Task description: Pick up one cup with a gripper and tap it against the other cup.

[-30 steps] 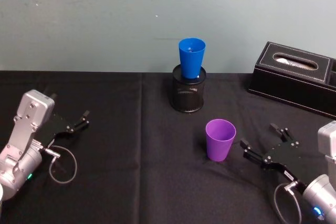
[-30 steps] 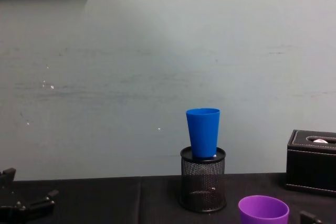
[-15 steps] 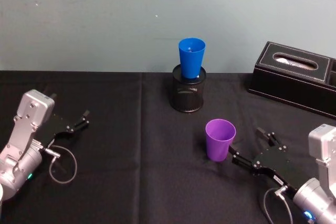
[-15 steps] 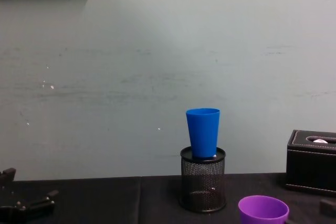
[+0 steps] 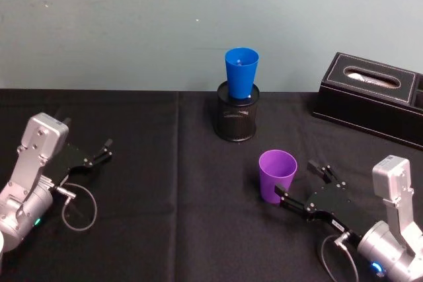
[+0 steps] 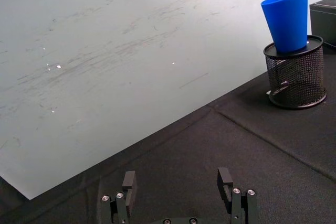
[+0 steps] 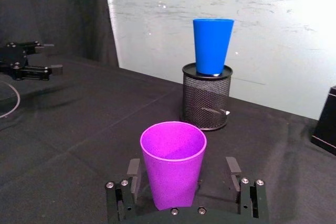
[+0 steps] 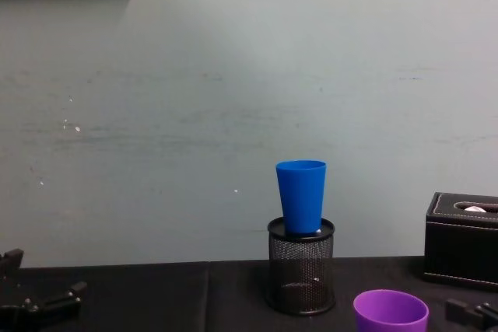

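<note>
The purple cup (image 5: 277, 175) is smooth plastic, wide at the top and narrower at the bottom. It stands upright on the counter (image 5: 165, 196), which has a black cloth over it. The right claw (image 5: 295, 177) is open, with one flat black finger on each side of the cup and a little gap on both sides. The blue cup (image 5: 240, 72) is about the same shape and size. It sits on a round black wire-mesh pot (image 5: 237, 118) farther back. The left claw (image 5: 106, 150) rests open, well apart on the left
</note>
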`<state>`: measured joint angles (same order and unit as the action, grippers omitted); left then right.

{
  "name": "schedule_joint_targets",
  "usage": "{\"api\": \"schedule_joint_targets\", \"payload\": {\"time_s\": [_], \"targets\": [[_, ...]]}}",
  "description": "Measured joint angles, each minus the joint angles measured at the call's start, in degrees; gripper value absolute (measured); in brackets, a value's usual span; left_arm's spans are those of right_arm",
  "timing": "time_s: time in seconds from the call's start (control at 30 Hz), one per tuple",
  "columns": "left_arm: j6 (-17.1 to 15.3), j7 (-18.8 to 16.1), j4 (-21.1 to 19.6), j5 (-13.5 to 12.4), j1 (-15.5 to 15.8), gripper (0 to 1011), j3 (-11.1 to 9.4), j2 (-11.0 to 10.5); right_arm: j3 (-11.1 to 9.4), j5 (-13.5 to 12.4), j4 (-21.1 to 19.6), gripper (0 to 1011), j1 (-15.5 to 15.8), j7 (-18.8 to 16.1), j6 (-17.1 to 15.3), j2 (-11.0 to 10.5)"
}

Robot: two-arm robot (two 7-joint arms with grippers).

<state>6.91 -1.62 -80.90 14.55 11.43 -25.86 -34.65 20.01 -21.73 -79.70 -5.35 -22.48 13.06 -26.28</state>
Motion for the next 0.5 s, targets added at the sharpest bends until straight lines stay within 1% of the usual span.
{"api": "schedule_joint_targets", "payload": {"time_s": [0.5], "targets": [[0.00, 0.00, 0.00, 0.00, 0.00, 1011, 0.00, 0.00, 0.01, 1.80, 3.87, 1003, -2.66, -2.80, 0.23, 2.46]]}}
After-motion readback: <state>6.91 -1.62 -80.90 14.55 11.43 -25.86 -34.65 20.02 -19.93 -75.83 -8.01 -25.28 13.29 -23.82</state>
